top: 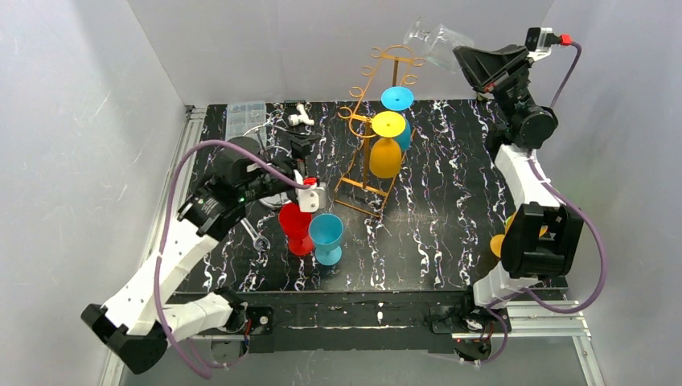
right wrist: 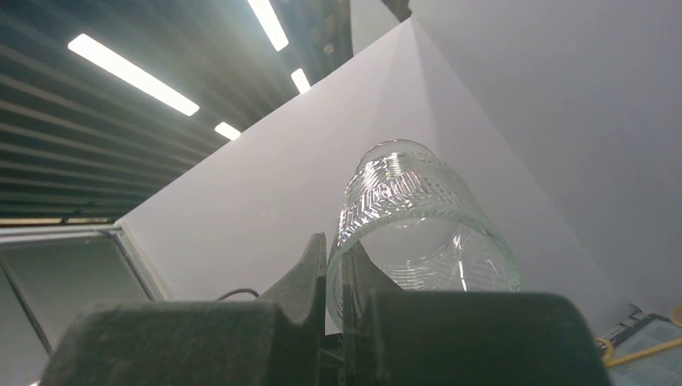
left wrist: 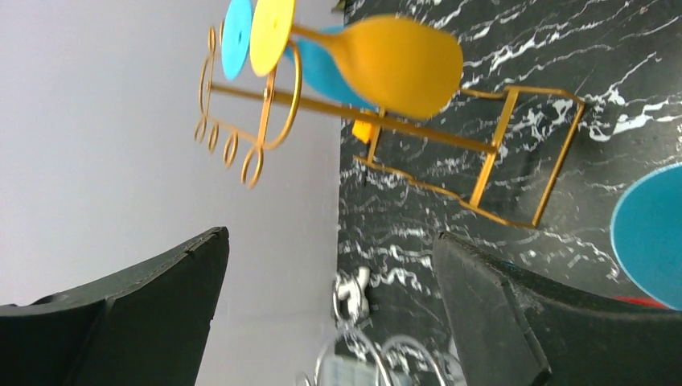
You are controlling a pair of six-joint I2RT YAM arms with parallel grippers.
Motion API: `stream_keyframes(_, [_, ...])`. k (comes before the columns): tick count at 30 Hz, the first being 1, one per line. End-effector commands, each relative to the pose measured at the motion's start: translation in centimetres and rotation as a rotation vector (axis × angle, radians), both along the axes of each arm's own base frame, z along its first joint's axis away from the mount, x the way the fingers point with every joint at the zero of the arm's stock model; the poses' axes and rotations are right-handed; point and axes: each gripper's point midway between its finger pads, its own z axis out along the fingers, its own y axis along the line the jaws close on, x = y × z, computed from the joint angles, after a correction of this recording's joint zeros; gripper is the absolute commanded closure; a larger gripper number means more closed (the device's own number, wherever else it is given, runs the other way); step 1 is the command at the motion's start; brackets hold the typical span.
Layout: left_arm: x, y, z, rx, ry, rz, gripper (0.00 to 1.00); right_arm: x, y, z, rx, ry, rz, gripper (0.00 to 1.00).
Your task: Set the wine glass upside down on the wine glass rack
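Up above the rack (left wrist: 434, 134), just right of its curled top, my right pincer (top: 464, 58) is clamped on the clear wine glass (top: 437, 39). The glass is off the table (top: 434, 225) and in front of the back wall. It is tilted, with its patterned bowl at my fingers and its foot pointing away from them toward the rack's side. From my right wrist I see my two fingertips (right wrist: 318, 261) nearly together with a thin edge of the glass pinched between them; that edge is the rim of the bowl. No part of the clear glass touches the rack. Two glasses hang upside down on the rack: a yellow one (top: 386, 153) on the near side and a blue one (top: 398, 100) just behind it, both with the round foot on top and the bowl below. Left of the rack and well above the table, my left pincer (left wrist: 330, 249) points toward it with its jaws spread wide and nothing between them. Just left of the rack's near end, a red glass (top: 296, 225) and a second blue glass (top: 326, 237) stand side by side on the table, close to my left wrist.
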Motion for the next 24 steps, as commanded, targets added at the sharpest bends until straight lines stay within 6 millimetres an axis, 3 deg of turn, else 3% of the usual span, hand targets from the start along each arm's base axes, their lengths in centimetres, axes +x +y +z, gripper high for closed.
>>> stream_keyframes(1, [-0.5, 4.3, 0.0, -0.001, 0.093, 0.211, 0.02, -10.9, 5.2, 5.7, -0.057, -0.352, 0.048, 0.99])
stream_keyframes(6, [2.2, 10.1, 2.0, -0.090, 0.150, 0.559, 0.03, -14.1, 13.9, 4.1, -0.171, -0.310, 0.156, 0.99])
stream_keyframes(9, [3.8, 14.3, 4.7, -0.228, 0.207, 0.776, 0.08, -16.0, 17.2, 2.8, -0.208, -0.304, 0.210, 0.99])
stream_keyframes(13, [3.9, 18.0, 6.7, -0.429, 0.330, 0.881, 0.12, -17.6, 18.9, 2.4, -0.221, -0.302, 0.249, 0.99])
stream_keyframes(16, [3.5, 19.7, 6.2, -0.499, 0.381, 0.912, 0.13, -18.2, 19.4, 2.3, -0.243, -0.298, 0.246, 0.99])
stream_keyframes(18, [3.7, 20.5, 5.2, -0.526, 0.421, 0.918, 0.09, -18.3, 19.2, 2.1, -0.243, -0.286, 0.240, 0.99])
stream_keyframes(19, [3.9, 19.8, 4.7, -0.530, 0.459, 0.880, 0.07, -18.3, 19.1, 1.9, -0.246, -0.278, 0.234, 0.99])
stream_keyframes(20, [4.4, 20.9, 4.2, -0.553, 0.490, 0.900, 0.06, -18.3, 19.0, 1.5, -0.253, -0.264, 0.227, 0.99])
stream_keyframes(24, [6.1, 20.0, 3.6, -0.584, 0.692, 0.765, 0.02, -17.6, 19.1, -2.0, -0.313, -0.166, 0.201, 0.99])
